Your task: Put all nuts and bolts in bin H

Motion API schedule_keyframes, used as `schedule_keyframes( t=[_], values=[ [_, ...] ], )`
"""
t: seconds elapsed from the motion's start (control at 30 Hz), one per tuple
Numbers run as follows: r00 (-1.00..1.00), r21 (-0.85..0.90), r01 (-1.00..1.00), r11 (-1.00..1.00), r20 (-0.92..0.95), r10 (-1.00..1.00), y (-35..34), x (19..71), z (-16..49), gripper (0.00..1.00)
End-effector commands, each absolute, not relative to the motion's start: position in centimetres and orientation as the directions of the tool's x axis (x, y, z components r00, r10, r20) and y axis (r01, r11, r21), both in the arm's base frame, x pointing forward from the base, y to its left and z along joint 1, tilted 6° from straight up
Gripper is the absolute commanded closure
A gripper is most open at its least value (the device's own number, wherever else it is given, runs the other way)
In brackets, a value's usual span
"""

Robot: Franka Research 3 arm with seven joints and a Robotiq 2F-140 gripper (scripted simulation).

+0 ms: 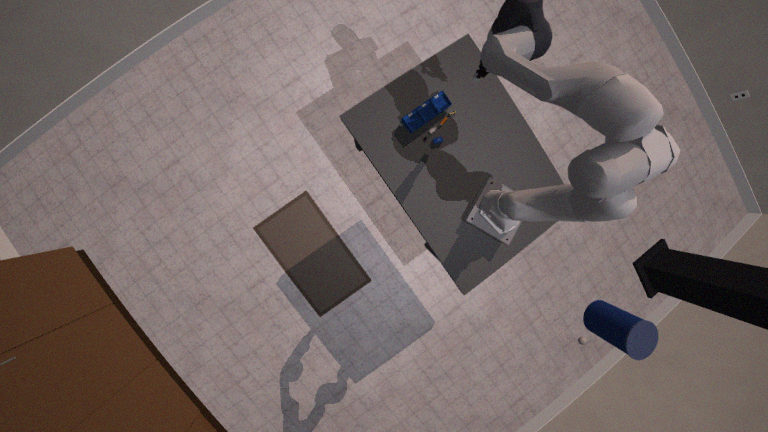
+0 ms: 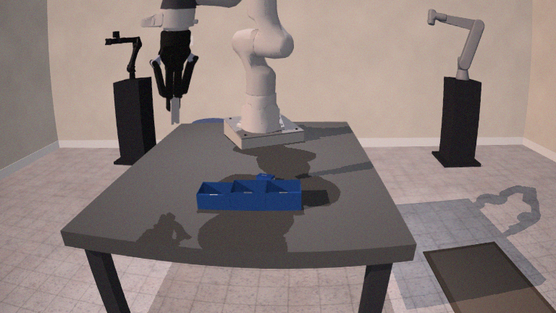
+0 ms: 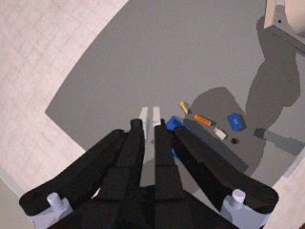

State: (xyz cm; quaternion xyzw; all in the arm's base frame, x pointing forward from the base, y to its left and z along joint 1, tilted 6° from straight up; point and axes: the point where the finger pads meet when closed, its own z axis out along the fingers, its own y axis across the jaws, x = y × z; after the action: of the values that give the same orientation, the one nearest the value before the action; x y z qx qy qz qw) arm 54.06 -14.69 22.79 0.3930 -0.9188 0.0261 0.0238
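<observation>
Presumably, the small dark piece (image 1: 425,138) (image 3: 234,141), possibly a nut, is rigid, light and slippery, warranting a low grip across opposite sides; the hand (image 1: 481,71) (image 2: 174,117) (image 3: 151,115) is nearly shut, empty.

small items (image 1: 443,121) (image 3: 202,119) beside bins (image 1: 425,111) (image 2: 248,195) on tbl (image 1: 498,138) (image 2: 156,182) (image 3: 105,67)
</observation>
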Motion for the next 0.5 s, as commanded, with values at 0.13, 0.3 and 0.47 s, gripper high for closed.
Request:
schedule_keyframes(
  t=[0.13,0.3,0.47],
  values=[
    [-0.532,-0.021,-0.847,0.532,0.045,-0.845,-14.0,54.1,22.9,0.95],
    [-0.461,-0.02,-0.888,0.46,0.042,-0.887,-13.3,53.8,22.9,0.95],
    [-0.395,-0.019,-0.919,0.394,0.04,-0.918,-12.5,53.4,22.9,0.95]
  ],
)
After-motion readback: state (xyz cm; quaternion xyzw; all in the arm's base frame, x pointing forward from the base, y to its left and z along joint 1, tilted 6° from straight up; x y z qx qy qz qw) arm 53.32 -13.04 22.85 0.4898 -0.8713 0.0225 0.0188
